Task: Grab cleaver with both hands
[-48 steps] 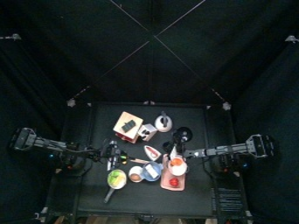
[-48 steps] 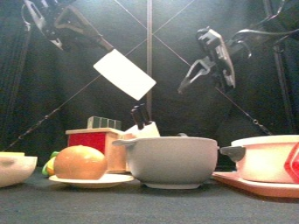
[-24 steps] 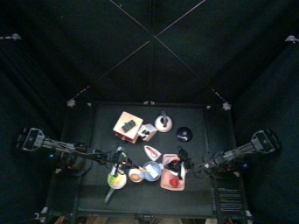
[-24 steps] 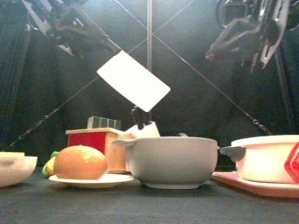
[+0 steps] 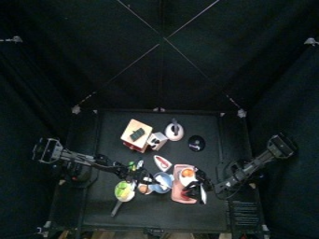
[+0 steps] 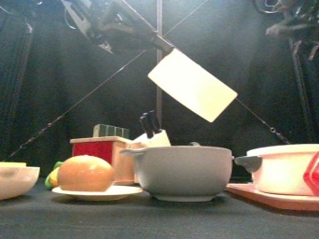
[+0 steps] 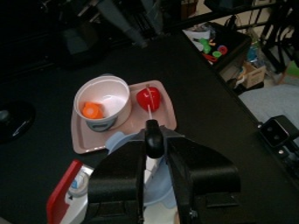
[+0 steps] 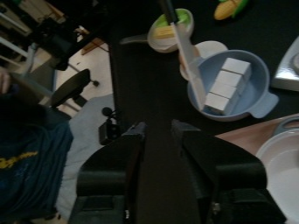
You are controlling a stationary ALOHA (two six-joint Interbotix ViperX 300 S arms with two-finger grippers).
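Note:
The cleaver (image 6: pixel 193 85) hangs in the air over the table's middle, its broad pale blade tilted and facing the front view. My left gripper (image 7: pixel 152 154) is shut on the cleaver's black handle (image 7: pixel 152 135); its arm (image 6: pixel 104 19) comes down from the upper left. My right gripper (image 8: pixel 159 133) is well clear of the cleaver at the table's right front (image 5: pixel 221 189). Its jaws stand apart with nothing between them. In the front view the right arm (image 6: pixel 294 17) shows, high at the right.
Along the table's front stand an onion on a plate (image 6: pixel 85 173), a grey bowl (image 6: pixel 185 171) and a white pot on a red tray (image 6: pixel 289 166), with a red box farther back. A bowl of white cubes (image 8: pixel 229 82) lies before the right gripper.
The left arm has carried the cleaver to the right, nearer the front camera. The right arm has pulled back and up to the right, and its jaws have opened.

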